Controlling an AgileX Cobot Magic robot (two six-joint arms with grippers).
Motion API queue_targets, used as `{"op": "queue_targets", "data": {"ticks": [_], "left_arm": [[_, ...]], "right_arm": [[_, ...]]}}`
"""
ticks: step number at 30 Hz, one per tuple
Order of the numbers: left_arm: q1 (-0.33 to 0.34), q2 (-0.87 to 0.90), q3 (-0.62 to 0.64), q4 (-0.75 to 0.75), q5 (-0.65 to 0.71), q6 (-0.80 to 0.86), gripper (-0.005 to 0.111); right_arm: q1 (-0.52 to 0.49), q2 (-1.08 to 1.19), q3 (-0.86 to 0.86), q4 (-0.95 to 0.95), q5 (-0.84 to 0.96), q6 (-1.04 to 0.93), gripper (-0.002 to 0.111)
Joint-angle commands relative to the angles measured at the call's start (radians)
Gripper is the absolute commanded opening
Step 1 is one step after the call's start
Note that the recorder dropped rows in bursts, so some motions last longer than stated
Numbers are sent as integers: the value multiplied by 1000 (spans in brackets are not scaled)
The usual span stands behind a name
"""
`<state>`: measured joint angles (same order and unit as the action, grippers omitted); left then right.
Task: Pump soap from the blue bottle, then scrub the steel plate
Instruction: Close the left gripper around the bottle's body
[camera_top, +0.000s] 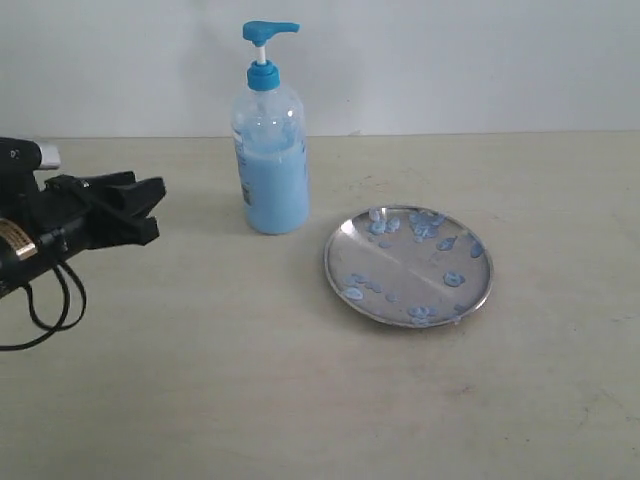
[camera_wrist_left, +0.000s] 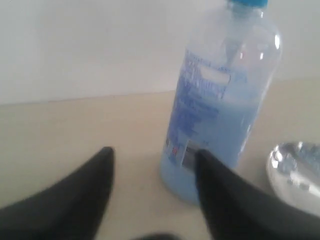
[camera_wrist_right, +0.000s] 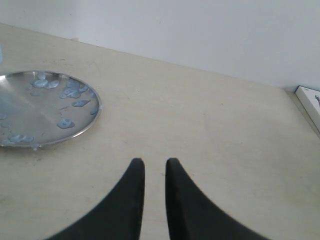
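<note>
The blue bottle stands upright at the back of the table, partly filled with light blue soap, its bright blue pump head up. To its right lies the steel plate, spotted with soap blobs. My left gripper hovers open to the left of the bottle, apart from it. In the left wrist view the open gripper faces the bottle, with the plate's edge beyond. My right gripper is out of the exterior view. Its fingers stand almost together over bare table, holding nothing, off to one side of the plate.
A white wall runs behind the table. A black cable loops under the left arm. In the right wrist view a white flat object lies at the table's far edge.
</note>
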<state>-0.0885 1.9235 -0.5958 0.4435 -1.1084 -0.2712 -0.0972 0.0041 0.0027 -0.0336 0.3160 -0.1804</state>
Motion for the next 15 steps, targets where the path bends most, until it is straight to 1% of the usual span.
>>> {"op": "queue_targets", "data": {"ticks": [1, 2, 3, 4, 5, 7, 12, 15], "left_arm": [[-29, 109, -163, -1, -113, -369, 93], [-36, 129, -212, 30, -113, -455, 103], [-37, 145, -248, 79, -106, -471, 109], [-37, 164, -297, 168, -62, -470, 110], [-41, 175, -326, 223, -29, -474, 110], [-44, 195, -374, 317, -22, -474, 110], [-48, 199, -400, 335, -27, -456, 110], [-51, 201, -400, 342, -24, -363, 110]], "right_arm": [[-2, -4, -3, -2, -13, -2, 5], [-2, -4, -3, -2, -13, -2, 5], [-2, -4, -3, -2, -13, -2, 5], [-2, -4, -3, -2, -13, -2, 5], [-2, -4, -3, -2, -13, -2, 5], [-2, -4, -3, -2, -13, -2, 5], [-2, -4, -3, -2, -13, -2, 5], [-2, -4, -3, -2, -13, -2, 5]]}}
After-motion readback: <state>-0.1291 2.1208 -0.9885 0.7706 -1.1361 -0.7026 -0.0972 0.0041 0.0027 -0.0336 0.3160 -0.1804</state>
